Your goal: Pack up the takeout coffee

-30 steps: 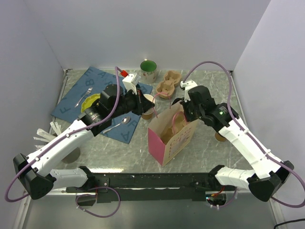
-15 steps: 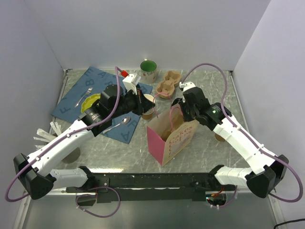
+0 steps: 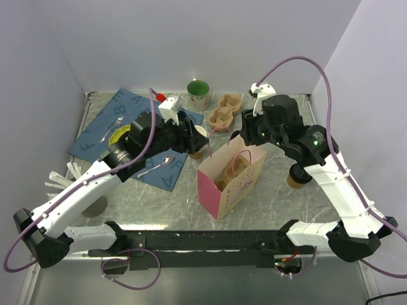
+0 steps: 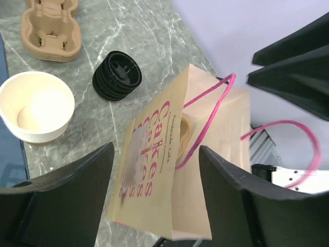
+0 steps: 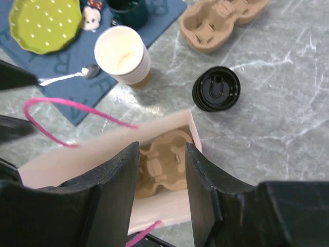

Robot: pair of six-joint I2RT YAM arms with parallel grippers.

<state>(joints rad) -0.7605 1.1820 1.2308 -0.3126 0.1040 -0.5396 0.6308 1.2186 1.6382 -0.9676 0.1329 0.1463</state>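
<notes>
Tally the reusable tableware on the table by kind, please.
Fork: 1
Spoon: 1
Green plate: 1
Mug: 2
Total: 5

White arms (image 3: 76,190), black joints (image 3: 143,130), purple cables (image 3: 299,60)

Left hand (image 4: 154,154) and right hand (image 5: 162,152), both parted, empty.

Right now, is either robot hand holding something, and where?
Nothing is held. The left gripper and right gripper are both open by the bag, and its pink handles are free.
</notes>
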